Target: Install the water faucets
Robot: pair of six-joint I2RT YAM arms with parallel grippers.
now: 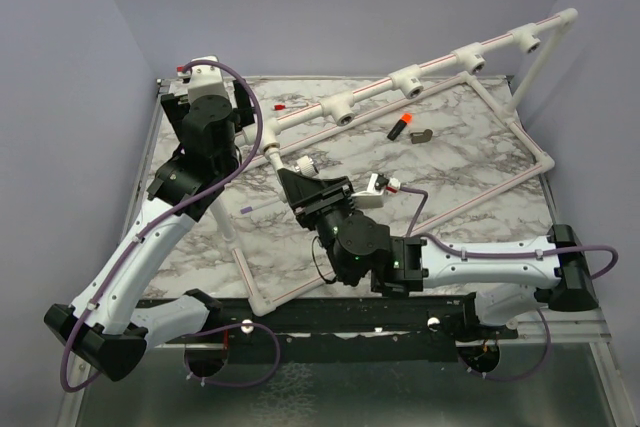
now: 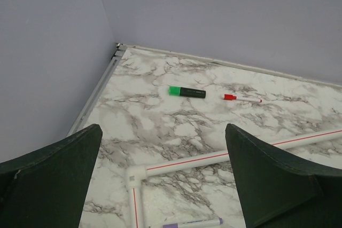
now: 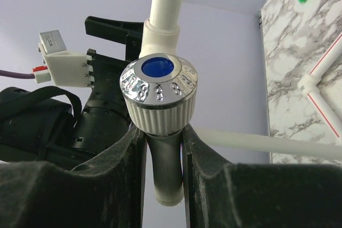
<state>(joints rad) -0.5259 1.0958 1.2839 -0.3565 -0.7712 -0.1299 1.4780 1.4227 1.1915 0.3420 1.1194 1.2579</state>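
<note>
The water faucet (image 3: pixel 159 86) has a chrome knob with a blue centre, a white ribbed collar and a grey spout. Its far end meets a white pipe socket (image 3: pixel 160 33) on the raised pipe's left end. My right gripper (image 3: pixel 163 137) is shut on the faucet's spout, just below the collar. In the top view the right gripper (image 1: pixel 293 177) sits at the pipe's left end, and the faucet is mostly hidden there. My left gripper (image 2: pixel 163 129) is open and empty, hovering above the table's back left, over the frame's corner elbow (image 2: pixel 134 175).
The raised white pipe (image 1: pixel 440 69) carries several tee sockets (image 1: pixel 408 82). A black stick with an orange tip (image 1: pixel 400 128) and a small grey metal piece (image 1: pixel 423 135) lie inside the floor frame (image 1: pixel 535 152). A green marker (image 2: pixel 187 92), a red-capped pen (image 2: pixel 241 99) and a purple pen (image 2: pixel 193 222) lie back left.
</note>
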